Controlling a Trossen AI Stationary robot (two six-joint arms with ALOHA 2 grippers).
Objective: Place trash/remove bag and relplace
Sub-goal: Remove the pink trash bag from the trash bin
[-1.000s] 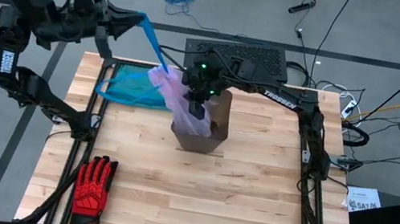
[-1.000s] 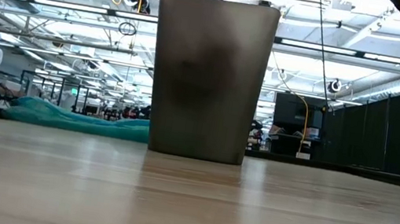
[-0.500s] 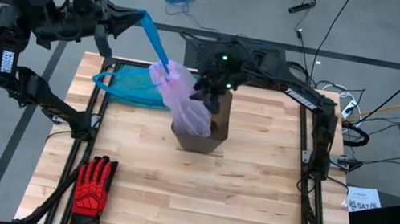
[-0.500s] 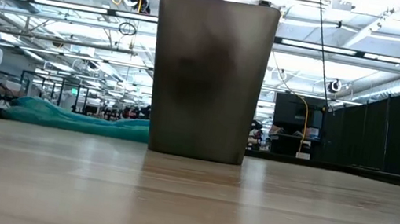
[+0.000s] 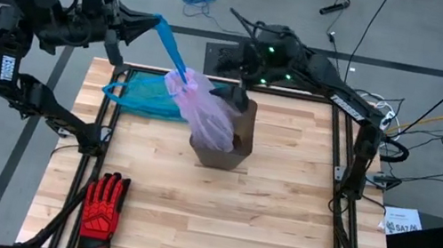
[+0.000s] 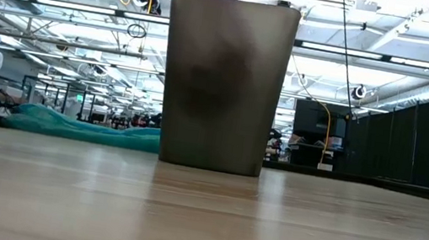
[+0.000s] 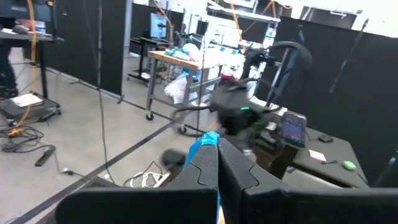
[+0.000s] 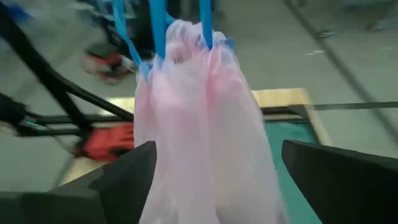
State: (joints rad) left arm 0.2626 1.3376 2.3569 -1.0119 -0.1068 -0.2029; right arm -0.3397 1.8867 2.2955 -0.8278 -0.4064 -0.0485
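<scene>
1. The bag (image 5: pixel 206 111), pale pink and gathered at its neck, hangs half out of the dark bin (image 5: pixel 232 139), leaning toward the far-left side over the bin's rim.
2. A blue drawstring (image 5: pixel 169 46) runs taut from the bag's neck up to the left pincer (image 5: pixel 150 22), which is clamped shut on the drawstring, beyond the counter's far-left corner.
3. The right pincer (image 5: pixel 228 94) hovers just beside the bag, above the bin's far rim; its fingers (image 8: pixel 348 180) stand wide apart on either side of the bag, gripping nothing.
4. The bin stands upright near the middle of the counter (image 5: pixel 270 213), closer to the far edge.
5. A teal plastic bag (image 5: pixel 147 94) lies flat on the far-left part of the counter, just beside the bin.
6. A red glove (image 5: pixel 103 204) lies near the front-left corner, well apart from the bin.
7. The near half and the right side of the counter are bare wood, leaving open room there.
</scene>
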